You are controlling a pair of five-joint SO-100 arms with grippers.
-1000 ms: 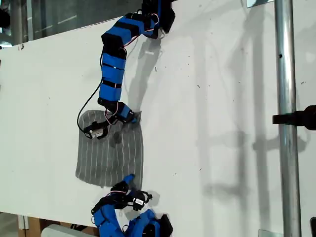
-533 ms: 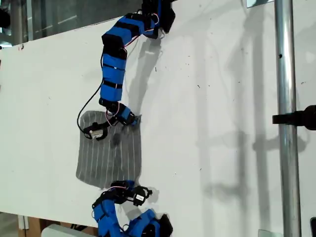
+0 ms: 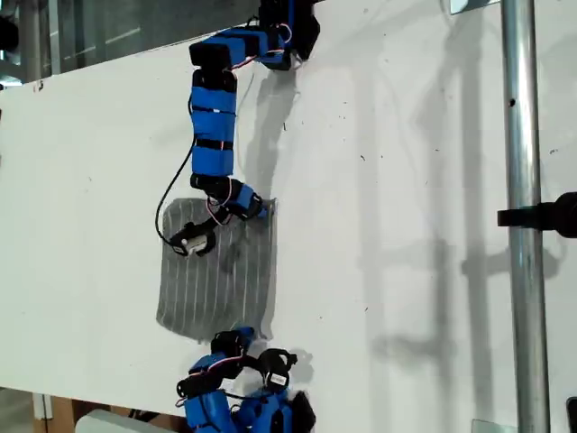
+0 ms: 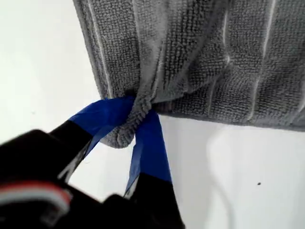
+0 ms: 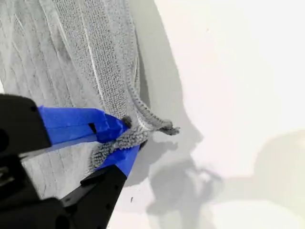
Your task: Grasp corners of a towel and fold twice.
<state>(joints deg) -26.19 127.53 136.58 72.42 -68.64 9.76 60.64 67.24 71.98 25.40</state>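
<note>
Shift since a second ago: the towel [image 3: 216, 289] has slid toward the exterior view's right across the table [image 3: 406, 180]. The upper arm [image 3: 212, 117] has straightened, and the lower arm's tip has moved slightly up in the exterior view.
Towel: dark grey with thin white stripes, lying mostly flat on the white table in the exterior view's lower left. Its edge toward that view's right is slightly raised and rumpled.
My first gripper [image 4: 138, 112]: the blue fingers are pressed together on a towel corner [image 4: 125, 136], whose fabric bunches into a small tuft between them. The rest of the cloth spreads away from the jaws with folds running from the pinch.
My second gripper [image 5: 125, 135]: the blue fingers are clamped on another corner [image 5: 112, 145], with a twisted bit of hem sticking out past the tips. The edge running from it stands off the table and casts a shadow.
Which arm is which: I cannot tell from the wrist views. In the exterior view the upper arm's tip sits at the towel's top right corner and the lower arm's tip at its bottom edge.
Surroundings: a metal pole [image 3: 523, 225] stands at the exterior view's right, well apart from the towel.
</note>
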